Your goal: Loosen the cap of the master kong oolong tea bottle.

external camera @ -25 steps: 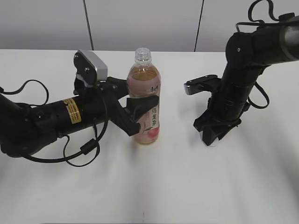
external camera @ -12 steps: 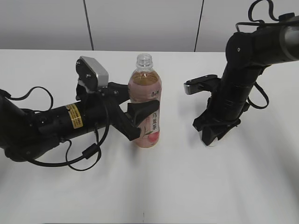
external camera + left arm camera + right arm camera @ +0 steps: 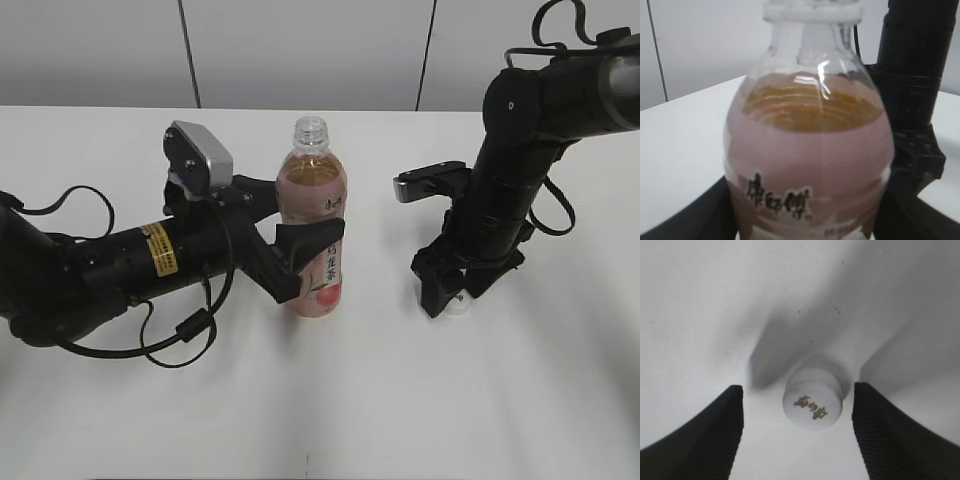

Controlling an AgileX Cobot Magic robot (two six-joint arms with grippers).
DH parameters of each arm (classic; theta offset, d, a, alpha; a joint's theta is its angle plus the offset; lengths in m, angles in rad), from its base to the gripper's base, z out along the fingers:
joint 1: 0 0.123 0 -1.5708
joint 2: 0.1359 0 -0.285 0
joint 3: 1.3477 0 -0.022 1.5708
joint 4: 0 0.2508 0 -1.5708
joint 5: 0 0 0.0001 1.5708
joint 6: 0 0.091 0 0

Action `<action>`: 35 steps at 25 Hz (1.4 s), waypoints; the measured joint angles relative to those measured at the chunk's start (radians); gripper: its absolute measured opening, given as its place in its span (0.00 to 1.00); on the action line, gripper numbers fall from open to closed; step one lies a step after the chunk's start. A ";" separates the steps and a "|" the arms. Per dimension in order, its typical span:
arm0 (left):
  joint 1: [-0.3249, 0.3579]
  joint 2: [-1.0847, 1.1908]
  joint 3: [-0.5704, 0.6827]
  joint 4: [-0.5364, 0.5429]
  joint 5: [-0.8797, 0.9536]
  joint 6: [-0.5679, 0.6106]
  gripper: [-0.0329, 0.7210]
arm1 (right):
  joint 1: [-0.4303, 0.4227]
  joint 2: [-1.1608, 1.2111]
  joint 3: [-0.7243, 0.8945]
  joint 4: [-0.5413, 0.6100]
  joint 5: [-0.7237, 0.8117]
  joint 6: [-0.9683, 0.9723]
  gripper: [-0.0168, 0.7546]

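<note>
The master kong oolong tea bottle (image 3: 312,230) stands upright on the white table, its neck open with no cap on it. My left gripper (image 3: 300,255) is shut on its labelled body; the left wrist view shows the bottle (image 3: 807,150) filling the frame between the dark fingers (image 3: 695,222). The white cap (image 3: 812,404) lies on the table with its logo facing up. My right gripper (image 3: 798,387) is open, one finger on either side of the cap and not touching it. In the exterior view the cap (image 3: 457,305) sits just below the right gripper (image 3: 450,290).
The white table (image 3: 320,400) extends toward the front. A grey panelled wall (image 3: 300,50) stands behind the table. Loose black cables (image 3: 180,325) hang from the left arm onto the table.
My right gripper has opened and the cap now rests on the table between its fingers. The left gripper has lowered the bottle slightly.
</note>
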 joint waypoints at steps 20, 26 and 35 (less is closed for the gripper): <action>0.120 -0.023 0.151 0.006 -0.031 -0.023 0.82 | 0.000 -0.062 0.000 0.007 0.054 0.027 0.73; 0.138 -0.172 0.215 0.016 0.009 -0.049 0.79 | 0.000 -0.173 0.000 0.010 0.056 0.060 0.73; 0.138 -0.587 0.216 0.051 0.477 -0.141 0.78 | 0.000 -0.269 0.000 0.013 0.088 0.097 0.73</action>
